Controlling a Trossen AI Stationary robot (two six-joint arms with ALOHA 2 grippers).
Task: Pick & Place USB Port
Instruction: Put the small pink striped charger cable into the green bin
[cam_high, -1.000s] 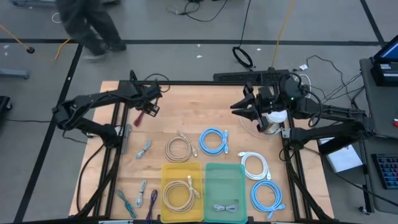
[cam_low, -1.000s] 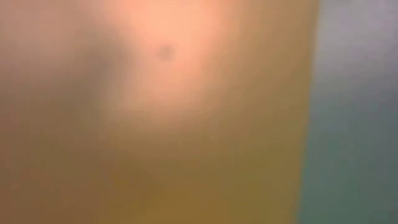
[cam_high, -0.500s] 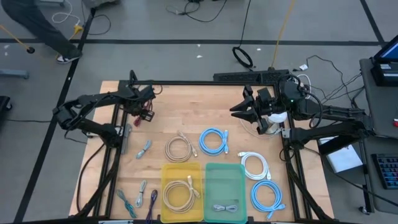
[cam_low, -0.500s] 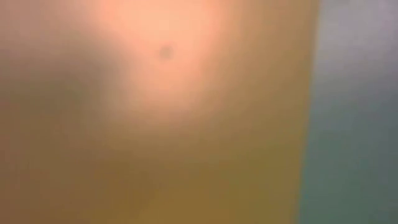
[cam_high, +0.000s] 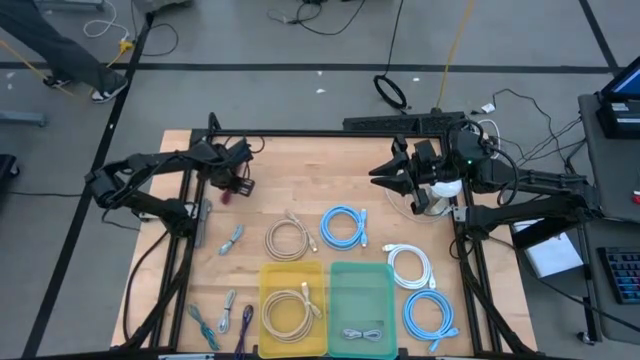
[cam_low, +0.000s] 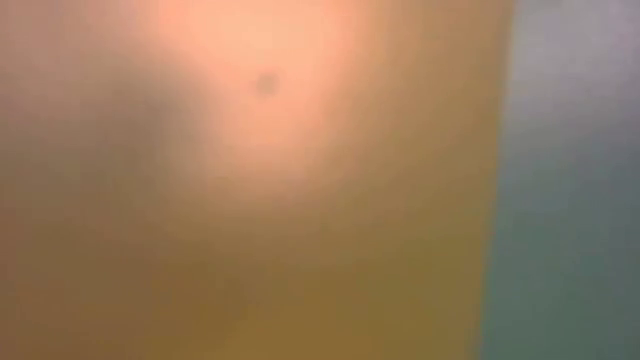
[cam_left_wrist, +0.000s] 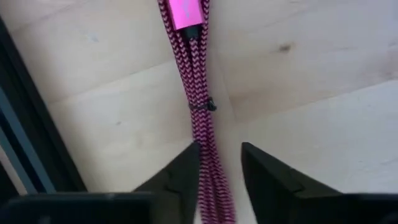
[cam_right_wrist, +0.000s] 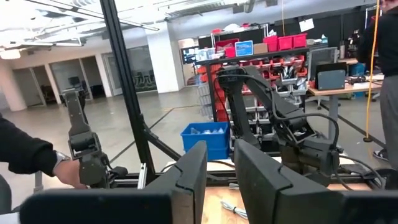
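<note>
One pink braided USB cable (cam_left_wrist: 199, 106), tied in a slim bundle, lies on the tabletop (cam_left_wrist: 323, 137) between the left tool (cam_left_wrist: 219, 163) fingers, which straddle it, not visibly clamped. Light, limp; grip beside the tie. Right tool (cam_right_wrist: 219, 163), fingers narrowly apart, waits.

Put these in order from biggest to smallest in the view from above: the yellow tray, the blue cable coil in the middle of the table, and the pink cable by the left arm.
1. yellow tray
2. blue cable coil
3. pink cable, partly hidden under the left gripper, so only a short piece shows.
</note>
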